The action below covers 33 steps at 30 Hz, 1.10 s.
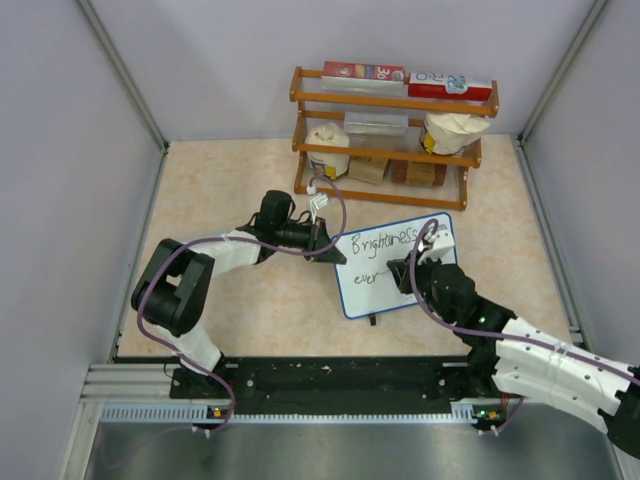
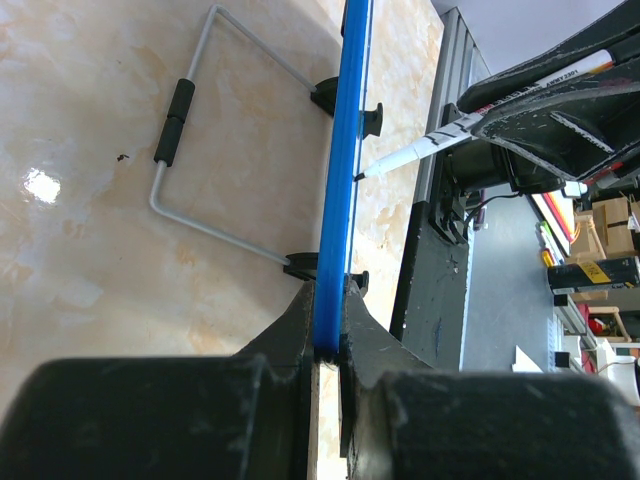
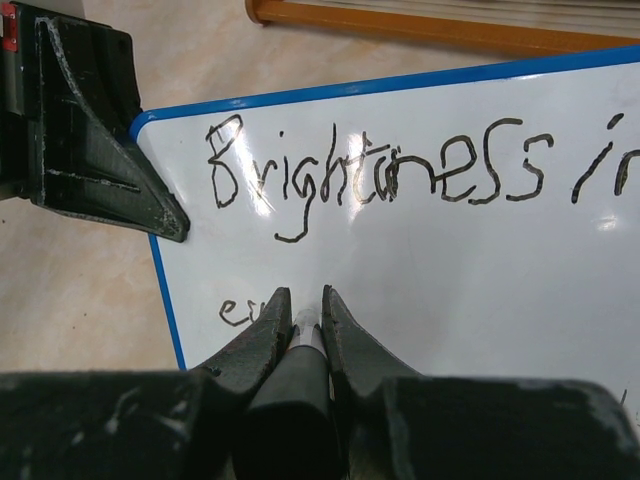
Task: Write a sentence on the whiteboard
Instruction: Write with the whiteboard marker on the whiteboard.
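On the bench (image 1: pixel 250 310), the propped whiteboard (image 1: pixel 385 298) has its rim pinched by the left tool (image 2: pixel 330 330) while the right tool (image 3: pixel 305 305), clamped on a marker (image 2: pixel 420 152), holds its tip at the second line of the sentence (image 3: pixel 380 170): "Brightness in" written, "ever" begun, the rest apparently outstanding.

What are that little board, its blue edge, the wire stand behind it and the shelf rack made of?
The whiteboard looks like glossy coated sheet: glare shines on it. Its blue rim seems smooth plastic. The wire stand looks like grey metal rod with a black sleeve. The rack appears to be varnished wood, orange-brown.
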Each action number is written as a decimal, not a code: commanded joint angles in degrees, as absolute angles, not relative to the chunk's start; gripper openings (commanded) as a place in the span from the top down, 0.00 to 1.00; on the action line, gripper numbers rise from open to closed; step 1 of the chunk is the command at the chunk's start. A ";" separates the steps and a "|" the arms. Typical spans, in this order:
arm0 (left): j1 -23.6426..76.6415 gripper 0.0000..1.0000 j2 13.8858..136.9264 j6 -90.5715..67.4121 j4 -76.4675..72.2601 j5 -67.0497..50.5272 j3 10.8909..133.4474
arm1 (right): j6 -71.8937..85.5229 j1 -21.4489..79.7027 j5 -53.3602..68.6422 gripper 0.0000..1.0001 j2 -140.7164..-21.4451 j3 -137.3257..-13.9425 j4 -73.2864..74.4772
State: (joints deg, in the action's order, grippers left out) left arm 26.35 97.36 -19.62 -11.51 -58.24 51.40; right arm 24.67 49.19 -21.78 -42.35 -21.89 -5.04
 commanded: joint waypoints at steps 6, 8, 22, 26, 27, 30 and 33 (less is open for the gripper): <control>27.60 1.00 98.88 -11.34 -7.38 -48.78 50.63 | 25.75 48.16 -22.06 1.00 -40.17 -21.45 -3.87; 27.51 1.00 98.88 -11.34 -7.38 -48.69 50.63 | 26.01 48.16 -22.15 1.00 -39.73 -21.18 -3.87; 27.60 1.00 98.79 -11.25 -7.29 -48.69 50.54 | 24.61 48.16 -22.06 1.00 -38.23 -23.20 -5.36; 27.60 1.00 98.79 -11.25 -7.29 -48.78 50.54 | 24.78 48.16 -22.76 1.00 -38.93 -23.38 -5.19; 27.60 1.00 98.79 -11.25 -7.29 -48.69 50.54 | 24.87 48.16 -23.02 1.00 -39.37 -23.29 -5.19; 27.60 1.00 98.79 -11.25 -7.30 -48.69 50.54 | 24.96 48.08 -23.55 1.00 -40.08 -23.03 -5.19; 27.51 1.00 98.79 -11.25 -7.29 -48.69 50.54 | 25.31 47.99 -23.82 1.00 -40.87 -22.41 -5.19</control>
State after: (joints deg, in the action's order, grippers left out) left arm 26.44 97.36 -19.57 -11.46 -58.24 51.51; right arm 25.12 48.82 -22.35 -40.18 -21.63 -3.42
